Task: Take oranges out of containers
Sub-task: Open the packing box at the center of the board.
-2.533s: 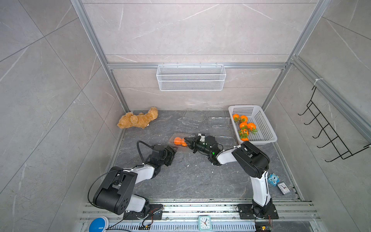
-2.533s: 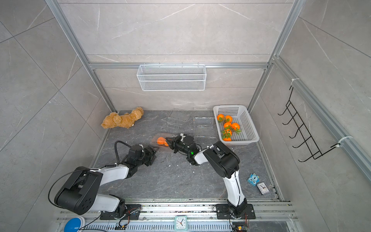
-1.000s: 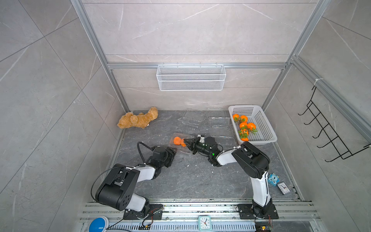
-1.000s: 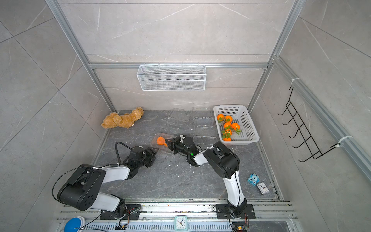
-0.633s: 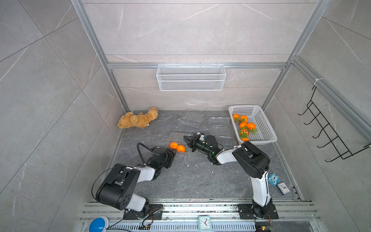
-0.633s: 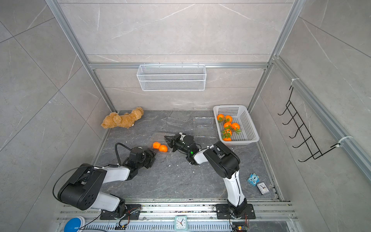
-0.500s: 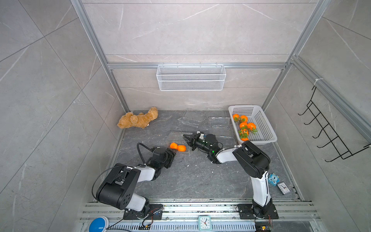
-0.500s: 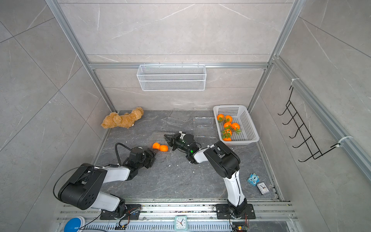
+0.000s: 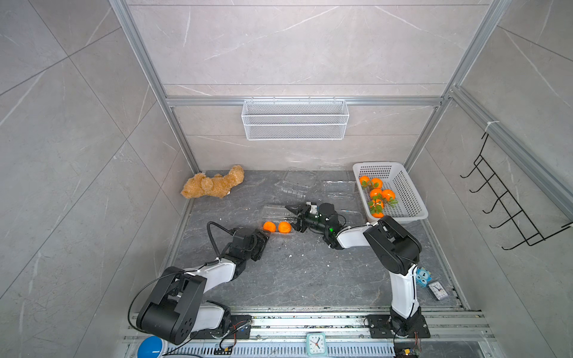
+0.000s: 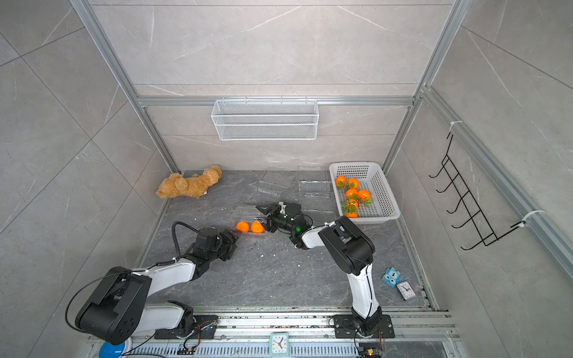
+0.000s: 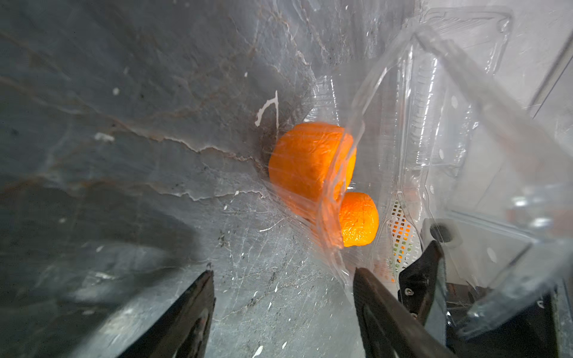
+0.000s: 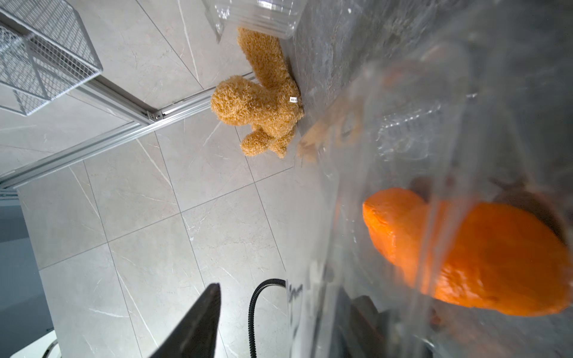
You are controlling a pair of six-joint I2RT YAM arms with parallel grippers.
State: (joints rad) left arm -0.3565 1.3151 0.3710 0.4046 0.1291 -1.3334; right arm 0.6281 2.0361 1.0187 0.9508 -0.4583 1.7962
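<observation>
The two oranges (image 9: 269, 226) sit side by side in a left-to-right row at frame centre, between your grippers. Your left gripper (image 9: 263, 238), jaws parted, is just lower left of them and looks nearest. Your right gripper (image 9: 293, 218), also spread and empty, is just to their right. Both wrist views show the clear clamshell (image 11: 338, 192) wall crossing them.

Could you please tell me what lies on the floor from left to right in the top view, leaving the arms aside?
Teddy bear → open clear clamshell with two oranges → white basket, holding more oranges.
</observation>
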